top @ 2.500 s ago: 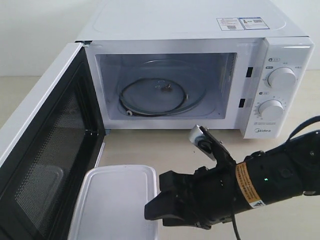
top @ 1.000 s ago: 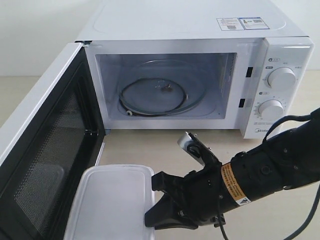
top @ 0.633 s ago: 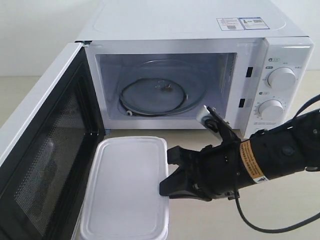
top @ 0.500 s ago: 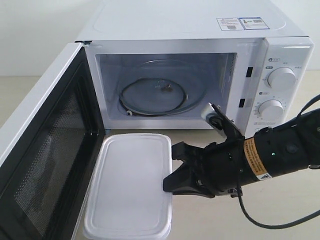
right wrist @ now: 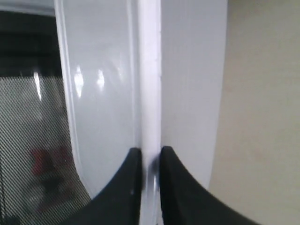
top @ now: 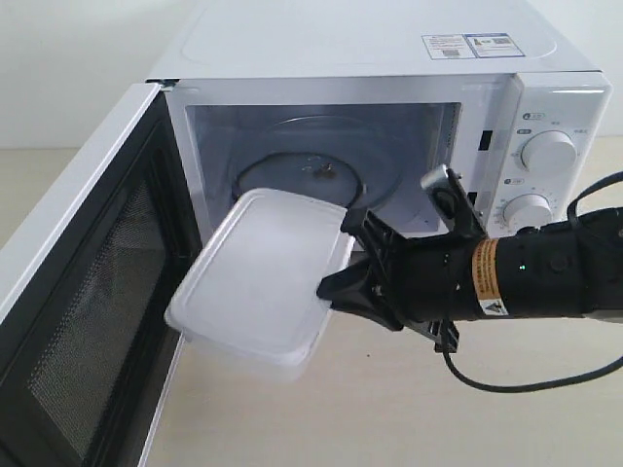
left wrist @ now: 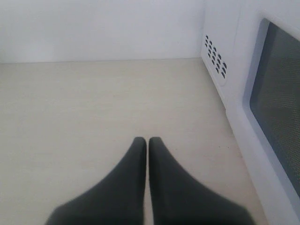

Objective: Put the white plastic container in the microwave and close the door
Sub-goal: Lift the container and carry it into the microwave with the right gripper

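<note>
Translucent white plastic container (top: 258, 277) tilted, rim pinched between the fingers (top: 352, 289), white microwave (top: 389, 49) just beyond them, door (top: 88, 321) swung wide open.

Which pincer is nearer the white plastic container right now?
Right. The right pincer clamps the white plastic container by its rim at the microwave opening. The left pincer hangs shut over the table outside the open door, away from it.

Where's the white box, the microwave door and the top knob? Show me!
box (top: 258, 268): exterior view, middle of its lid.
door (top: 92, 321): exterior view, on its mesh window.
top knob (top: 548, 153): exterior view, centre of its round face.
</note>
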`<state>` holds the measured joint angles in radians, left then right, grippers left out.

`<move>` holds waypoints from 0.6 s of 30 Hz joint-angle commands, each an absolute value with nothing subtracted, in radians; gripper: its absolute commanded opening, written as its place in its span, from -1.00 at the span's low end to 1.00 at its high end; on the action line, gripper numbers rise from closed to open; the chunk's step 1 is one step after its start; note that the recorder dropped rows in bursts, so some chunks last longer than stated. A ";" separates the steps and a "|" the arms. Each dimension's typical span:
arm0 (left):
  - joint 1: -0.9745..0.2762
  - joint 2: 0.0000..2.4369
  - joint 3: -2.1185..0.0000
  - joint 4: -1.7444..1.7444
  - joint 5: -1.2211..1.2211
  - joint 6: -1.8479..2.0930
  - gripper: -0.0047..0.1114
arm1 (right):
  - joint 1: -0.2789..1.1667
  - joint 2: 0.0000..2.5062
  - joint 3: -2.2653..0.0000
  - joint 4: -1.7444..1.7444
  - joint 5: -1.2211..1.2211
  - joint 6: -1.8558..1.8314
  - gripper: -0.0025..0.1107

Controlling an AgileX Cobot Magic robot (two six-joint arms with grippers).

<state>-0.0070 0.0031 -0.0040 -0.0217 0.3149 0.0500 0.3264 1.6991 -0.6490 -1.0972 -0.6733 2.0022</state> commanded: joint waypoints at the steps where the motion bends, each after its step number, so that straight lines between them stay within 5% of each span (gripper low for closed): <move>1: -0.010 0.000 0.000 -0.027 0.311 0.053 -0.84 | 0.319 1.687 -0.653 -0.808 -0.662 1.887 -0.96; 18: -0.010 0.000 0.000 -0.027 0.311 0.053 -0.84 | 0.394 1.687 -0.653 0.068 -0.653 1.515 -0.96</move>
<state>-0.0070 0.0031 -0.0040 -0.0217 0.3149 0.0500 0.3844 1.6991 -0.6490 -0.0594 -0.6396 1.5948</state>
